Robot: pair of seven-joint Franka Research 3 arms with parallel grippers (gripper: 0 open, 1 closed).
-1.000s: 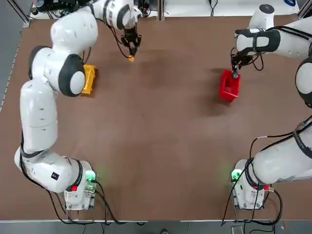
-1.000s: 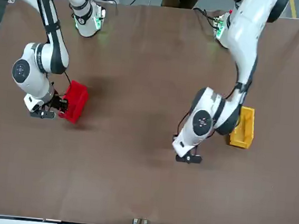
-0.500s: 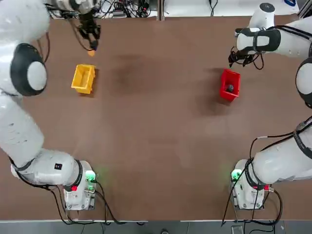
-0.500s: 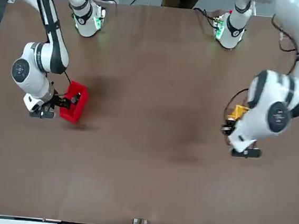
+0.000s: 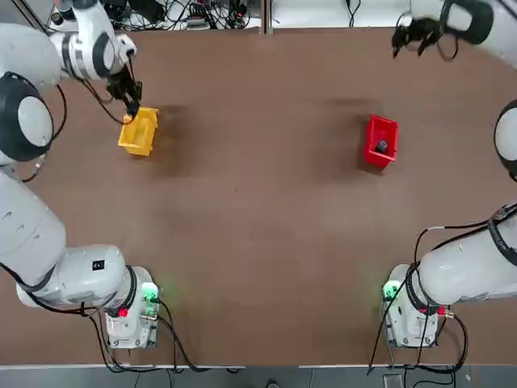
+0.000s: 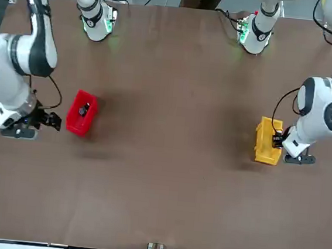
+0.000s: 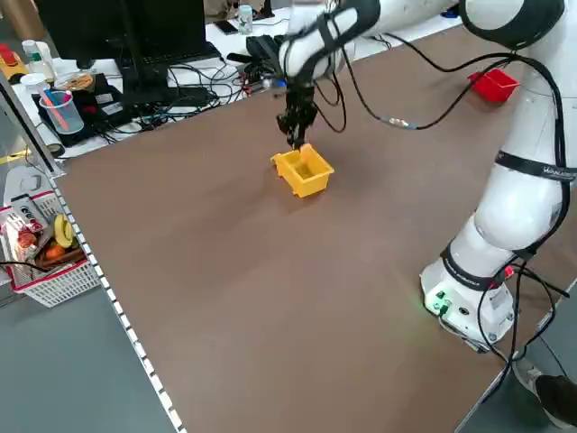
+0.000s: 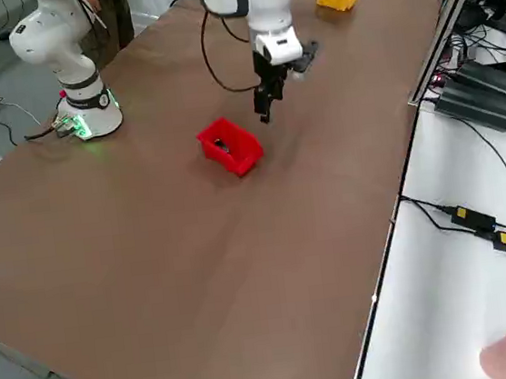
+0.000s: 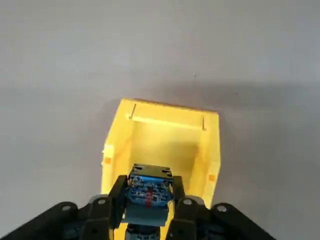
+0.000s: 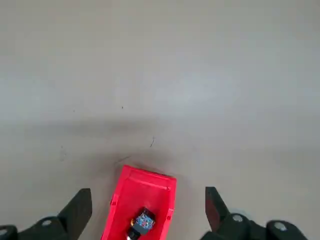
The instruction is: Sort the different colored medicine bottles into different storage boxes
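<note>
Yellow bin (image 9: 165, 145): empty; red bin (image 10: 145, 195): one bottle (image 10: 144, 222).

Brown tabletop (image 5: 258, 242); grey floor (image 7: 81, 361); probably 1 dark monitor (image 7: 135, 36).

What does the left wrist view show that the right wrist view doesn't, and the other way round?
Only the left wrist view: the yellow bin, with the left gripper over it, its fingers closed on a small dark bottle.

Only the right wrist view: the red bin with another dark bottle lying inside, and the right gripper open with nothing between its fingers.

Both: one bin, one small dark bottle, a gripper's two black fingers and the plain tabletop.
</note>
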